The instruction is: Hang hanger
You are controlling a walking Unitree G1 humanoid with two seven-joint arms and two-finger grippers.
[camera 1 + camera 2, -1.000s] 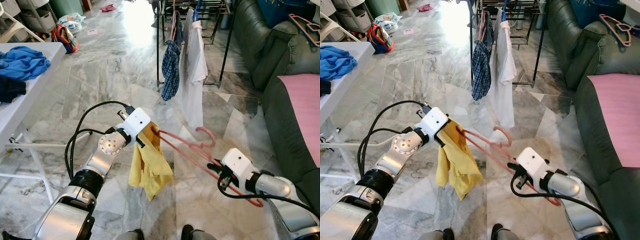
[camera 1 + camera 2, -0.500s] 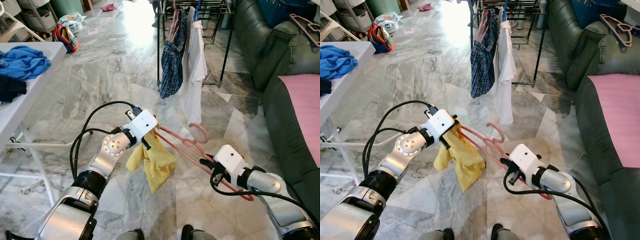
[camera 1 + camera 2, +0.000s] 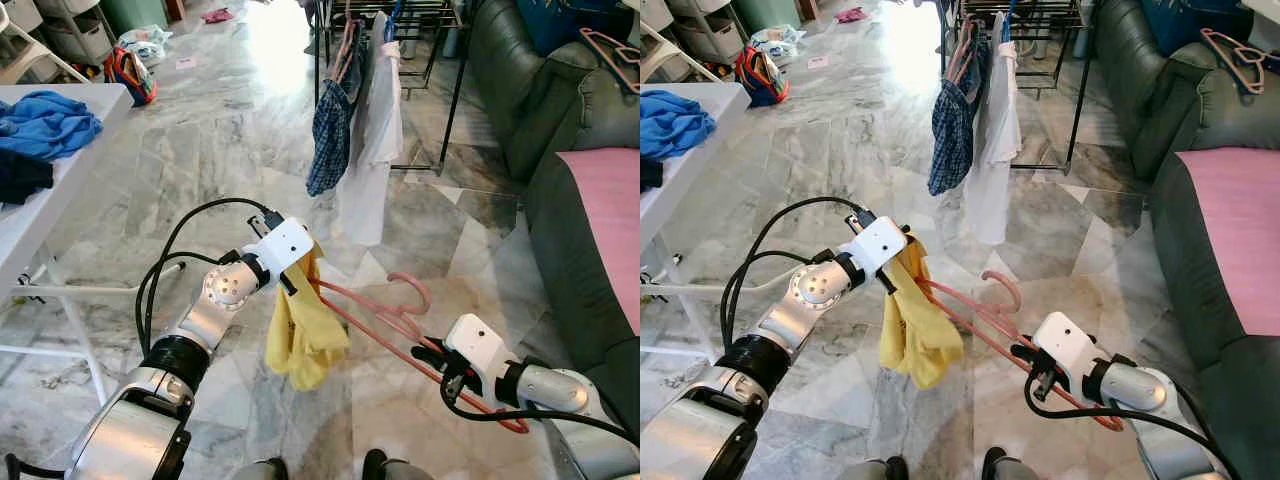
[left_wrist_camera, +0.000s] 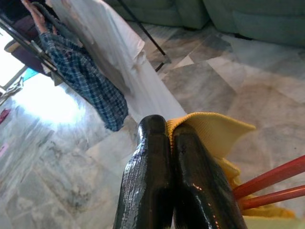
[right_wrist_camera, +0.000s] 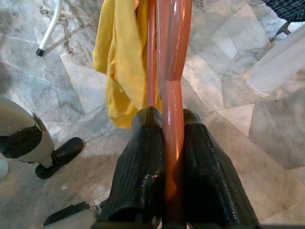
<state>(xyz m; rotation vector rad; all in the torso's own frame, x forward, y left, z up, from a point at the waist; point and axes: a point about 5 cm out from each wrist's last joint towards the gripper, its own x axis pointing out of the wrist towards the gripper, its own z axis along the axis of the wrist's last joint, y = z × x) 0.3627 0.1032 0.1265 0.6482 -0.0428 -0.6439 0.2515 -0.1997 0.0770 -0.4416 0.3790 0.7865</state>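
Overhead, the hanger (image 3: pixel 390 315) is held level above the marble floor (image 3: pixel 200 160), stretched between the 2 grippers, well short of the rack (image 3: pixel 420 20) ahead. The right gripper (image 5: pixel 166 126) has its fingers (image 5: pixel 140 157) pressed together on the hanger's pink bar, which runs straight out between them toward the cloth. The left gripper (image 4: pixel 164 131) is closed on a fold of the yellow cloth (image 3: pixel 300 335) at the hanger's far end; its 2 black fingers (image 4: pixel 147 171) meet with the fabric pinched at the tips, and 2 red bars of the hanger pass just beside them. The cloth droops from that end in a bunched clump. The hanger's hook (image 3: pixel 410 290) curls upward near the middle, pointing toward the rack. On the rack hang a plaid shirt (image 3: pixel 328 135) and a white shirt (image 3: pixel 370 150), side by side and touching. A white table (image 3: pixel 40 210) with blue clothes (image 3: pixel 45 125) stands at the left; a green sofa (image 3: pixel 560 150) with a pink cushion (image 3: pixel 605 215) is at the right.
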